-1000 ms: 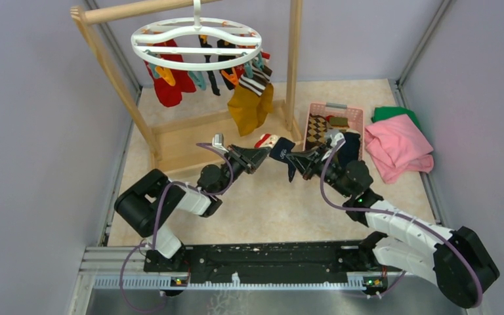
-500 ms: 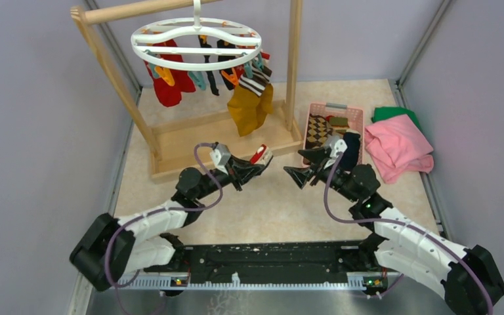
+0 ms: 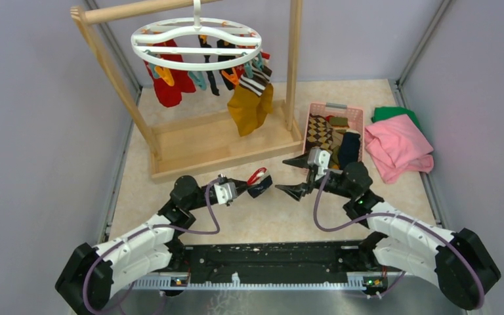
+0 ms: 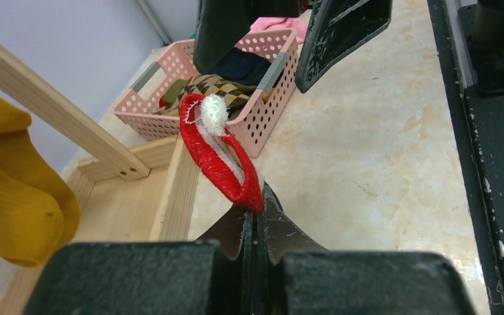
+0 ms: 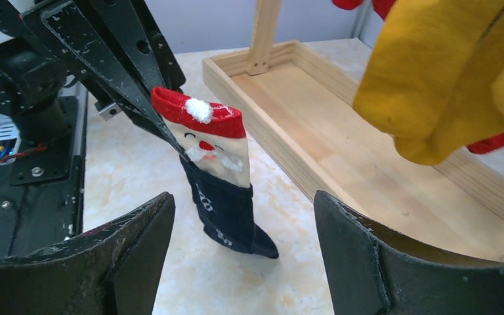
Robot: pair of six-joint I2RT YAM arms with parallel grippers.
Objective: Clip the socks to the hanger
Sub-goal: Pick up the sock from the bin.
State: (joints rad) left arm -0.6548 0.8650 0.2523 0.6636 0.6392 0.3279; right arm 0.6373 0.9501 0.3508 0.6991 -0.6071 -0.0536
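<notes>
Pinching the Santa sock (image 5: 215,157) by its red cuff, left gripper (image 4: 257,198) dangles it low so the right gripper (image 3: 293,176), jaws apart beside it, can likely regrip; hanger (image 3: 197,42) stands well apart.

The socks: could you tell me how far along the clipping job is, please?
Done: several socks hang on the hanger. In hand: the left gripper pinches a Santa sock by its red cuff; the right gripper is open. Left: that sock, plus more in the basket.

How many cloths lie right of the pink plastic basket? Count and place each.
2. The pink folded cloth lies beside the basket; the green cloth shows behind it. More could hide underneath.
</notes>
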